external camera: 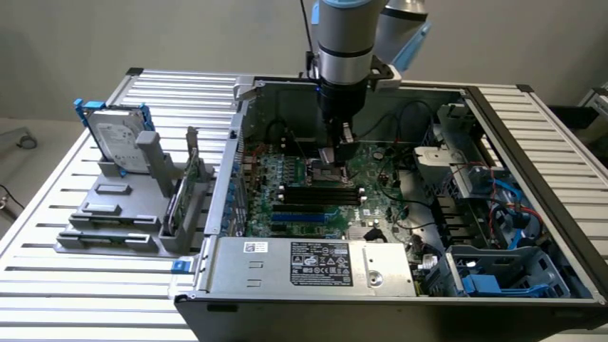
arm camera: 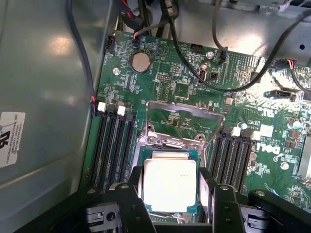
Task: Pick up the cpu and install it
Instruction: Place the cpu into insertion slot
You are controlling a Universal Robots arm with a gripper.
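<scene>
Hand (arm camera: 170, 177) straddles cpu (arm camera: 168, 187) — grip unclear — at socket (arm camera: 171, 141).

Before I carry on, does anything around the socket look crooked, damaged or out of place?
Only the cpu's angle stands out. The cpu lies at a slight angle to the socket, held in the gripper, and the load plate stands raised open, as an install needs. I see no damage on the motherboard.

The arm (external camera: 344, 43) was a silver-grey cylinder with a light-blue joint cap (external camera: 411, 44) and a thin black cable (external camera: 306, 28) alongside. Its gripper (arm camera: 170, 194) was black, with 2 blocky fingers (arm camera: 132, 199).
</scene>
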